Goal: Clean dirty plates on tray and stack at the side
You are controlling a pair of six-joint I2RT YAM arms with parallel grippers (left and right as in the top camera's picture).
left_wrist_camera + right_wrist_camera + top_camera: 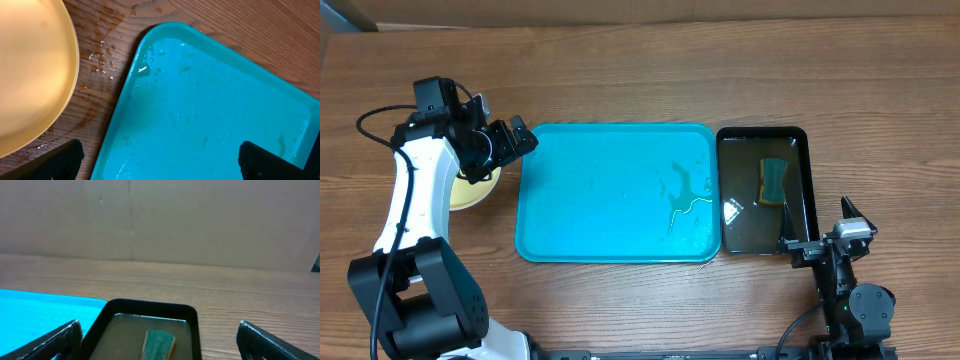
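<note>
A pale yellow plate (472,195) lies on the wood left of the turquoise tray (610,215), partly under my left arm. It also shows in the left wrist view (30,75), with water drops on the table beside it. No white plate shows. The tray (210,115) holds no plates, only water streaks. My left gripper (512,143) is open and empty above the tray's far left corner; its fingers show in the left wrist view (160,162). My right gripper (820,238) is open and empty at the front right, and shows in its own wrist view (160,342).
A black tray (800,135) filled with murky water stands right of the turquoise tray and holds a green-and-yellow sponge (775,182). The right wrist view shows the black tray (150,307), the sponge (159,344), the turquoise tray (40,311) and a cardboard wall behind.
</note>
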